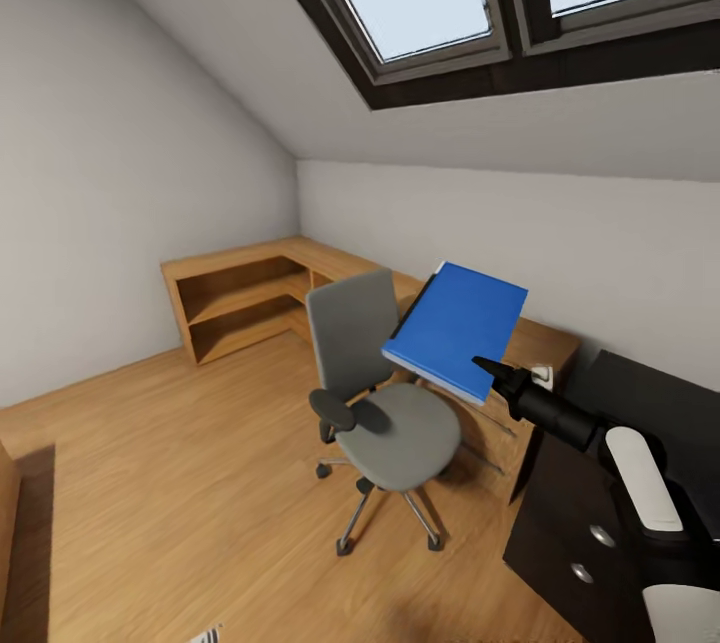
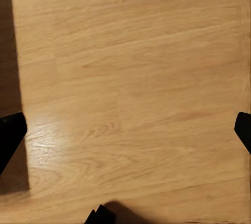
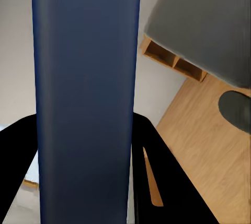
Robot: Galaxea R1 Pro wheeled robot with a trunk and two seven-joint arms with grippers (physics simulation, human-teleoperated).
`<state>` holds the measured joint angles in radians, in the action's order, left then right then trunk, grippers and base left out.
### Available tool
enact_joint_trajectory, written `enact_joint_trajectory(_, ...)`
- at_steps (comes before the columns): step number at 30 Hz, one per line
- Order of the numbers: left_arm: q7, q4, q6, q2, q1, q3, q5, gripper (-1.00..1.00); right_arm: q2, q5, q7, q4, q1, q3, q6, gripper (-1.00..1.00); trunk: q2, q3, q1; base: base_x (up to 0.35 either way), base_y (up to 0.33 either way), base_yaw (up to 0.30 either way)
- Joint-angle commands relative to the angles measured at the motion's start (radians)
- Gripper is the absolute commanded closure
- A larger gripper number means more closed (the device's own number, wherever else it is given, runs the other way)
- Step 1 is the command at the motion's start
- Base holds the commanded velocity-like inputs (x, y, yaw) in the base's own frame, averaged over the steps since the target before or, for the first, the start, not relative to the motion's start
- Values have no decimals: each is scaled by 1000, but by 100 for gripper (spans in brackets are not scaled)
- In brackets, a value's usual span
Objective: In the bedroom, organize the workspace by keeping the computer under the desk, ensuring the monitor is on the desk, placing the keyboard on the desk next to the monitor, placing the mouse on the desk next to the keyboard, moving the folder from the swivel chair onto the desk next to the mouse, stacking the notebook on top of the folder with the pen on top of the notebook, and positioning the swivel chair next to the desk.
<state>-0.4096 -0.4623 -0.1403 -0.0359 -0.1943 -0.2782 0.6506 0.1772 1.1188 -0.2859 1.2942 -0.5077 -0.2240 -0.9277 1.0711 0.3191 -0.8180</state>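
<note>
Head view, item one: the folder (image 1: 457,328), flat bright blue rectangle with a thin white edge, is hanging in the air above and just beyond the seat of the swivel chair (image 1: 385,403), clear of it. Its face is tilting toward the camera; its long axis is running from the near lower edge up and away toward the back wall. The right gripper (image 1: 487,366), black, is pinching the folder at its near lower corner, jaws closed on the edge.

Right wrist view: the folder (image 3: 86,93) is showing as a tall dark blue band running lengthwise between the black fingers (image 3: 162,182), which are pressing on either side.

Item two: swivel chair, grey, tall back, black armrests, star base on castors, standing on the plank floor (image 1: 180,483) near the light-wood cabinet (image 1: 250,293).

Item three: black tabletop (image 1: 650,393) with a dark drawer unit (image 1: 570,533), at the right edge of the head view.

Left wrist view: left gripper (image 2: 128,130), jaws spread wide, holding nothing, facing the wood floor (image 2: 130,67).
</note>
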Motion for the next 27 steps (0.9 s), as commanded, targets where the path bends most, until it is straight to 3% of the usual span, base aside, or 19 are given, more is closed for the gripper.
enact_joint_trajectory(1,-6,-1,-5,-1,-1,-11,11,-100,-1,-2,-8,-6,-1,-2,-2,100,1,0,0,0,0,-269)
enact_joint_trajectory(7,-6,-1,-5,-1,-1,-16,11,-100,-1,-2,-5,-41,0,-2,47,100,1,-4,0,0,0,-270)
enact_joint_trajectory(27,-5,43,-7,13,-1,-29,10,-100,1,-4,-4,-98,0,-14,102,100,1,-19,0,0,0,-270)
